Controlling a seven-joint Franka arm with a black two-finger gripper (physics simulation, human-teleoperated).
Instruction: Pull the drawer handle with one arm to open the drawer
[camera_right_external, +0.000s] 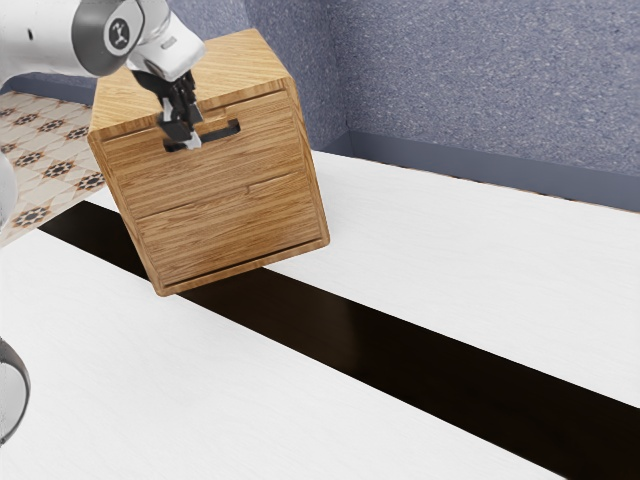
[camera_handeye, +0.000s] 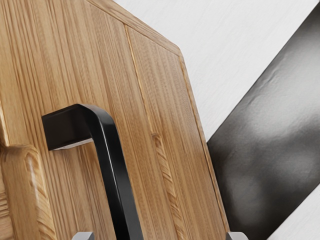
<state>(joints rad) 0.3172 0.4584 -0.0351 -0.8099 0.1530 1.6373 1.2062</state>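
The hand (camera_right_external: 182, 128) hangs spread astride the black handle (camera_right_external: 215, 131) of the top drawer (camera_right_external: 230, 160). The cabinet (camera_right_external: 240, 230) sits at the desk's (camera_right_external: 480, 260) 10 o'clock. It should probably pinch the bar squarely, then pull straight out, toward roughly 5 o'clock.

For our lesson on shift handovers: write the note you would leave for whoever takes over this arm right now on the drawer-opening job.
Gripper: open, its fingers either side of the black handle, near the handle's end on the exterior view's left. It is not closed on the handle.
Things: the wooden cabinet stands on the table. The handle is on its top drawer.
Done: the hand is at the handle.
Left: close on the handle and pull. The top drawer looks shut or nearly so.
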